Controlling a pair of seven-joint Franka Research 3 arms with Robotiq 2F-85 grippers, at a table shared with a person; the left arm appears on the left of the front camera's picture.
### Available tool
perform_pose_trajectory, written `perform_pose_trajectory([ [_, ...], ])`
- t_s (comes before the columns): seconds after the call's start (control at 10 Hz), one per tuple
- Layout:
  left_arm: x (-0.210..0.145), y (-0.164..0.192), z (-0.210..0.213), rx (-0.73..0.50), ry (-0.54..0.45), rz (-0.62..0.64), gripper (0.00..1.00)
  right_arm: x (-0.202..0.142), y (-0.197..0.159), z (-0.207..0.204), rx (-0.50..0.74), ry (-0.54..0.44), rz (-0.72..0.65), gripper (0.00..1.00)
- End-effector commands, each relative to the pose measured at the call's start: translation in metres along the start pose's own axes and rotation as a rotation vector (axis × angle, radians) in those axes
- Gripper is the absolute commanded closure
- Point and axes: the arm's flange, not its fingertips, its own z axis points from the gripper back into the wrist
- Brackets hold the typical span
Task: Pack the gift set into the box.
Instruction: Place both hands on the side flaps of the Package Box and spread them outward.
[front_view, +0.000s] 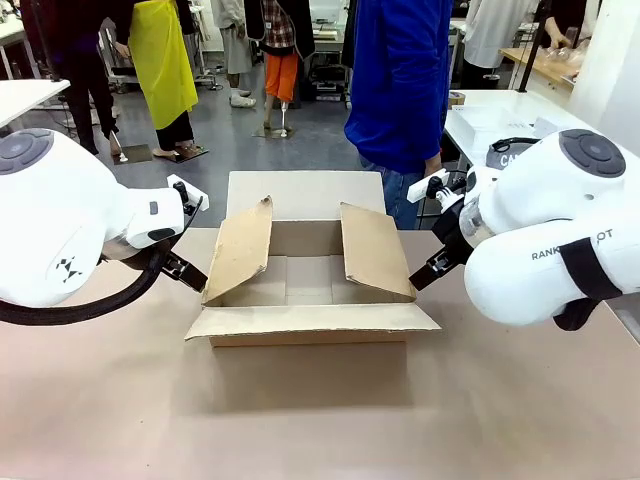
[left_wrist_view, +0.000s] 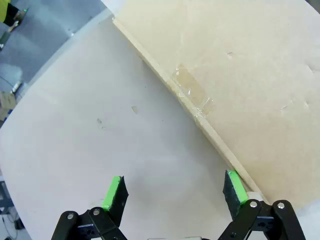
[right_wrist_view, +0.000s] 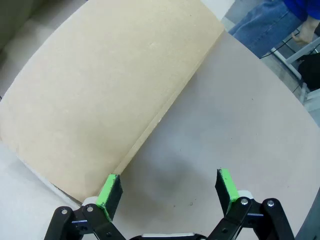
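1. I am seeing the large shallow brown corrugated cardboard box (front_view: 312, 322) sitting open in the middle of the beige table (front_view: 320, 420). Its left and right flaps are standing tilted up, and its near and far flaps are lying outward
2. The left gripper (front_view: 190, 272) is hanging low just outside the box's left flap. In the left wrist view this gripper (left_wrist_view: 175, 190) is showing its jaws spread wide, with only bare table between them. One green pad (left_wrist_view: 235, 186) is sitting right beside the cardboard edge, and I cannot tell whether it is touching
3. The right gripper (front_view: 428, 268) is hanging low just outside the right flap. In the right wrist view it (right_wrist_view: 167, 187) is also gaping wide and holding nothing. One of its green pads (right_wrist_view: 110, 190) is sitting at the lower edge of the cardboard, contact unclear
4. The gift set's grey pouch with white lettering (front_view: 507, 156) is lying on the white side table (front_view: 480, 115) at the far right. It is well apart from the box and partly hidden behind the right arm
5. A person in a blue top (front_view: 400, 80) is standing at the far side, behind the box
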Motion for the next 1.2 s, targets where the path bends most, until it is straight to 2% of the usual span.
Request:
perform_pose_trajectory([
  [0.0,0.0,0.0,0.0,0.0,-0.001,0.0,0.0,0.0,0.0,0.0,0.0,0.0,0.0,0.0],
  [0.6,0.0,0.0,0.0,0.0,0.0,0.0,0.0,0.0,0.0,0.0,0.0,0.0,0.0,0.0],
  [0.8,-0.006,0.013,0.036,0.003,0.002,0.003,0.0,0.007,-0.012,0.027,0.006,0.006,-0.008,0.0],
  [1.1,-0.025,0.04,0.116,-0.012,-0.097,0.074,0.0,0.009,-0.033,0.084,0.077,0.013,-0.055,0.0],
])
